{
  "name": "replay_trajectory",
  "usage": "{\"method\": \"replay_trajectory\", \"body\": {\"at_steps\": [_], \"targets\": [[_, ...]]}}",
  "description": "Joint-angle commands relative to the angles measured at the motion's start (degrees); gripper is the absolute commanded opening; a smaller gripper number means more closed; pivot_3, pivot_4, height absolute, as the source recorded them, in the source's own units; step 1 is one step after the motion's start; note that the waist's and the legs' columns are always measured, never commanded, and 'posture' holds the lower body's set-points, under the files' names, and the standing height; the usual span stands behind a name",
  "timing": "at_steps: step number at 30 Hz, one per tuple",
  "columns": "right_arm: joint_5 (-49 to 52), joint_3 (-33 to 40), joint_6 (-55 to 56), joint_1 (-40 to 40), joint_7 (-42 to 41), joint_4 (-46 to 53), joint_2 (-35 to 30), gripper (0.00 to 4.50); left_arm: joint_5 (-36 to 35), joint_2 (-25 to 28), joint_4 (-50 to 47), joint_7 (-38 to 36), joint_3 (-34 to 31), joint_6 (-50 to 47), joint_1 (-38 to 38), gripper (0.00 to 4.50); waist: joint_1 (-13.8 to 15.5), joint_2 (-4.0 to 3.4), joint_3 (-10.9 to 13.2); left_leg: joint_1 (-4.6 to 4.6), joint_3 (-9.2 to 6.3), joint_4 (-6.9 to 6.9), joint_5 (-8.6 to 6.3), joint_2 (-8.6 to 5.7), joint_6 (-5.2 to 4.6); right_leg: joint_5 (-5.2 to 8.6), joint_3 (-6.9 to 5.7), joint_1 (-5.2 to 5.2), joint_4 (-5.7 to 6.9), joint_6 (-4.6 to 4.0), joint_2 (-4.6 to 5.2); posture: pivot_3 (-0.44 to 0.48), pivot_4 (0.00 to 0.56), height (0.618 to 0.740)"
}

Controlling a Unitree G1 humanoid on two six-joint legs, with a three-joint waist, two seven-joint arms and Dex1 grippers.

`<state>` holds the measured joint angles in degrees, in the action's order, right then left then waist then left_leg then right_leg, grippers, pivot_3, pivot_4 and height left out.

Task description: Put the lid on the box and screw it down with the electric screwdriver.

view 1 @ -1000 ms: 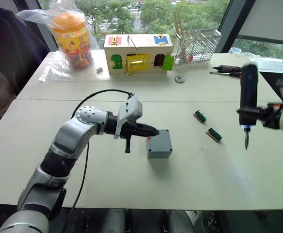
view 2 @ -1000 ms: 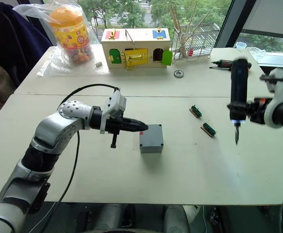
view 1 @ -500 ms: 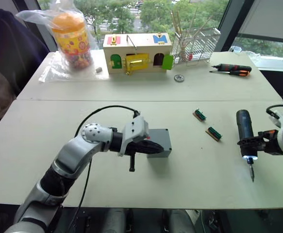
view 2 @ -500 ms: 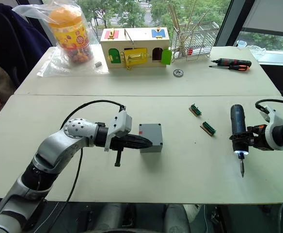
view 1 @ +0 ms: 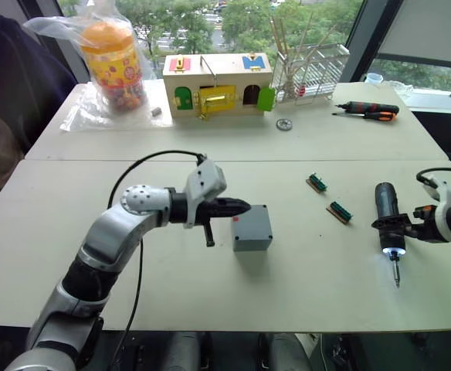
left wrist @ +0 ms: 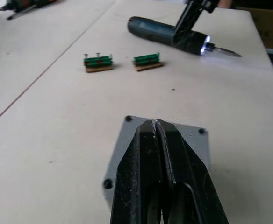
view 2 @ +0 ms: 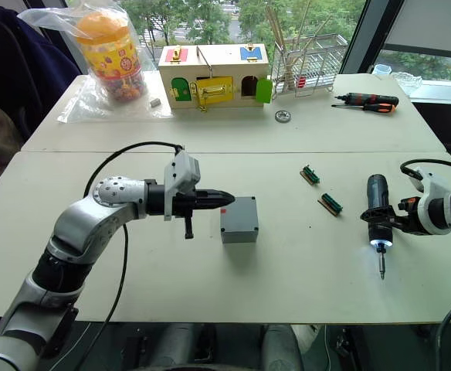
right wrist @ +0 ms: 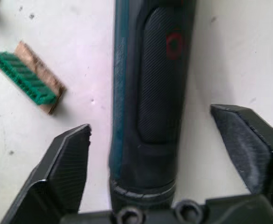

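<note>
Two grippers, two different jobs at this moment. The right gripper (right wrist: 150, 154) has its fingers spread wide, straddling the electric screwdriver (view 1: 388, 218), which lies flat on the table (view 1: 303, 294) at the right of the frame, its tip light on. The step looks like setting the tool down, so I would lift the arm straight up and clear without nudging the barrel.

The left gripper (view 1: 241, 206) is pinched shut with nothing between its fingers, its tips above the left part of the box (view 1: 252, 229) in the middle of the frame. The lid (left wrist: 192, 135) already sits on the box, screw heads showing at the corners.
</note>
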<state>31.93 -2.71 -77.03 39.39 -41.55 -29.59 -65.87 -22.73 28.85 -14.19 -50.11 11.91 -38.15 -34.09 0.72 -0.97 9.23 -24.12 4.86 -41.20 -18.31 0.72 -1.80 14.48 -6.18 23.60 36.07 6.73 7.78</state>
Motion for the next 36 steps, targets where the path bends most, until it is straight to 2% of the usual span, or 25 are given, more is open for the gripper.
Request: {"method": "replay_trajectory", "body": {"at_steps": [1,3,6,8,11,13,18,25,32,36], "targets": [[-1.0,5.2,9.4,4.5,-3.5,7.2,-1.9,4.47,1.7,2.1,5.2,2.0,-4.6,1.3,-1.1,0.00,-0.2,-0.07,0.0,0.00,0.02,0.03,0.01,0.00,0.01,0.00,0.01,0.03,0.00,0.00,0.00,0.000,0.150,0.706],[0.1,7.6,11.9,4.4,-5.2,11.1,-1.5,4.47,2.1,3.4,6.3,1.3,-4.6,1.6,-0.6,0.00,-0.4,-0.09,0.1,0.00,0.07,0.13,0.03,0.02,0.06,0.00,0.02,0.11,0.00,0.01,-0.01,0.000,0.150,0.706],[1.2,11.0,16.6,-0.5,-7.7,19.7,-0.1,4.47,2.5,4.3,6.6,0.5,-3.9,1.9,-0.4,0.00,0.1,-0.01,0.1,-0.01,0.00,0.24,0.07,0.10,0.14,0.01,-0.06,0.09,0.02,0.02,-0.11,0.000,0.150,0.706],[7.5,14.5,17.7,-8.0,-10.3,34.2,4.5,4.47,4.3,4.2,7.5,1.1,-2.5,2.6,-0.9,0.00,0.6,0.15,0.1,-0.02,-0.01,0.13,0.08,0.08,0.16,0.01,-0.24,-0.09,0.00,0.02,-0.09,0.000,0.150,0.706],[7.7,10.1,20.4,-18.9,-11.1,50.8,7.3,4.47,4.4,4.8,6.8,-1.6,-0.4,2.0,0.1,0.00,0.9,0.25,0.1,0.05,-0.27,0.08,0.09,0.09,0.18,0.01,-0.31,-0.25,-0.01,0.02,-0.09,0.000,0.150,0.706],[5.7,6.2,22.9,-23.6,-10.6,56.6,8.5,4.47,4.9,5.6,6.5,-3.6,1.6,2.1,1.2,0.00,1.5,0.23,0.1,0.05,-0.25,0.02,0.09,0.04,0.18,0.01,-0.27,-0.21,0.02,0.02,-0.04,0.000,0.150,0.706],[5.1,1.9,24.6,-25.4,-7.7,59.3,13.9,4.47,6.0,5.0,7.3,-6.8,5.3,3.3,2.2,0.00,1.6,0.27,0.1,0.08,-0.26,-0.08,0.09,0.03,0.18,0.01,-0.23,-0.22,0.02,0.02,-0.04,0.000,0.150,0.706],[3.6,-1.9,24.6,-25.7,-6.4,59.9,16.6,4.47,9.1,-1.0,14.7,-7.5,8.7,7.3,-2.3,0.00,1.6,0.28,0.1,0.07,-0.28,-0.07,0.10,0.01,0.17,0.01,-0.26,-0.22,0.02,0.01,-0.06,0.000,0.150,0.706],[6.8,-1.9,21.1,-26.4,-3.9,64.0,19.7,4.47,10.3,-5.6,20.8,-8.3,8.6,10.7,-6.4,0.00,1.5,0.29,0.1,0.07,-0.28,-0.05,0.09,0.01,0.16,0.01,-0.25,-0.20,0.03,0.01,-0.07,0.000,0.150,0.706],[7.6,-0.3,19.1,-27.2,-2.0,66.6,20.2,4.47,13.8,-5.9,24.2,-5.8,8.5,13.2,-7.7,0.00,1.5,0.29,0.1,0.06,-0.29,-0.06,0.08,0.01,0.14,0.01,-0.25,-0.19,0.03,0.01,-0.06,0.000,0.150,0.706]]}}
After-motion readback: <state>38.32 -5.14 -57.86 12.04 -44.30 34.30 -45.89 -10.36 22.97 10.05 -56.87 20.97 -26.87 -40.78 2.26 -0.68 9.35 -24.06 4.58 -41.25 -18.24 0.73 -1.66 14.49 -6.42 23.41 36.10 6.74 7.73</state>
